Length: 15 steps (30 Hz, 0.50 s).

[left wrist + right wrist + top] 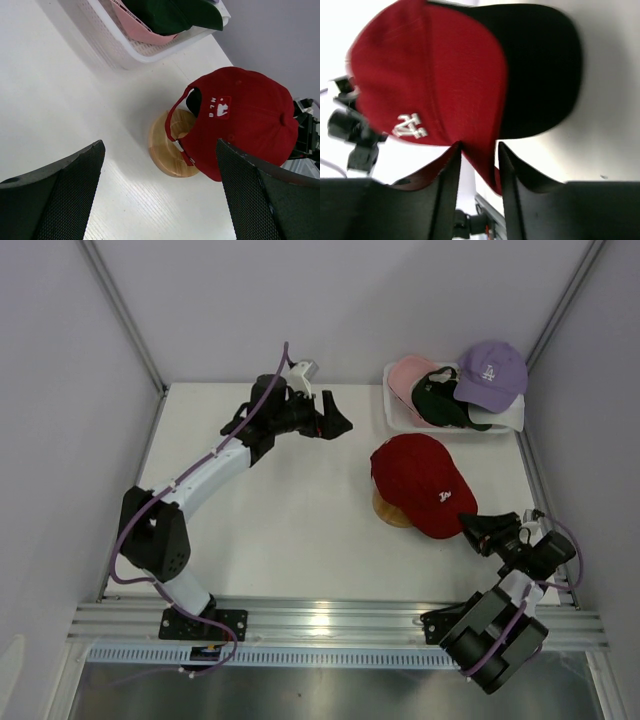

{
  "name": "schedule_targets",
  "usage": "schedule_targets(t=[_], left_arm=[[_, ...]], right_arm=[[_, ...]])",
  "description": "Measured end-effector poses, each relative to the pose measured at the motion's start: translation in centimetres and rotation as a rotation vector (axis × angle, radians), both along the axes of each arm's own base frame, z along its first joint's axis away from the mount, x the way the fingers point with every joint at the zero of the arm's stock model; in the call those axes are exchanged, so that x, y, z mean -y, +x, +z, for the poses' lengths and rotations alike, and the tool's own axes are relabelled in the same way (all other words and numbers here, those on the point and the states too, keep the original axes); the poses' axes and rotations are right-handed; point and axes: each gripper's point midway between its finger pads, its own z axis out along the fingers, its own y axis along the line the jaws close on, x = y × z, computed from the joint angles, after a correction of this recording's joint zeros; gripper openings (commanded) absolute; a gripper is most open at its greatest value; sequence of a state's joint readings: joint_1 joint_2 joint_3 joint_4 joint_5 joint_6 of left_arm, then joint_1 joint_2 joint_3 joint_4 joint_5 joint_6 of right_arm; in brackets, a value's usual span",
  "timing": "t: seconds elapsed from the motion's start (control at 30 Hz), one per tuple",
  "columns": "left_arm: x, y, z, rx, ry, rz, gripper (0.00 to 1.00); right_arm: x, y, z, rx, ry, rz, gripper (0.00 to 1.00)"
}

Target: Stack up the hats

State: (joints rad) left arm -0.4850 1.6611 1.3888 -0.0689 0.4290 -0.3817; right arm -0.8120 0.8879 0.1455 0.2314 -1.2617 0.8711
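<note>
A red hat with a white logo [420, 480] sits on a round wooden stand [390, 512] at the table's right middle. Its brim points toward my right gripper [482, 532]. In the right wrist view the red hat [430, 75] has its brim edge between the fingers of the right gripper [479, 146]. The jaws stand a little apart, with a gap beside the brim. Lavender [490, 372], pink [410, 375], dark [440, 400] and white [505, 418] hats lie in the basket. My left gripper [335, 425] hangs wide open and empty over the far middle of the table.
The white mesh basket [395, 415] stands at the far right corner, against the wall. From the left wrist, the basket [125, 50], the stand [165, 150] and the red hat [245, 115] lie ahead of the left gripper [160, 145]. A metal rail [330, 620] runs along the near edge.
</note>
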Motion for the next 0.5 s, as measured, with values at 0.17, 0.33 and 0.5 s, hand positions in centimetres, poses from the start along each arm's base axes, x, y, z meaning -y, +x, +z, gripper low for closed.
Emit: schedule_targets(t=[0.17,0.33,0.5], left_arm=[[-0.1,-0.1,-0.7,-0.011,0.011,0.008,0.95],[-0.6,-0.7,-3.5,-0.063,0.047,0.025,0.94],[-0.6,-2.2,-6.8,-0.131,0.086,0.028,0.93]], right_arm=[[1.0,0.2,-3.4,-0.122,0.027,-0.054,0.65],[1.1,0.3,-5.7,-0.203,0.007,-0.054,0.65],[0.5,0.9,-6.7,-0.247,-0.043,-0.021,0.62]])
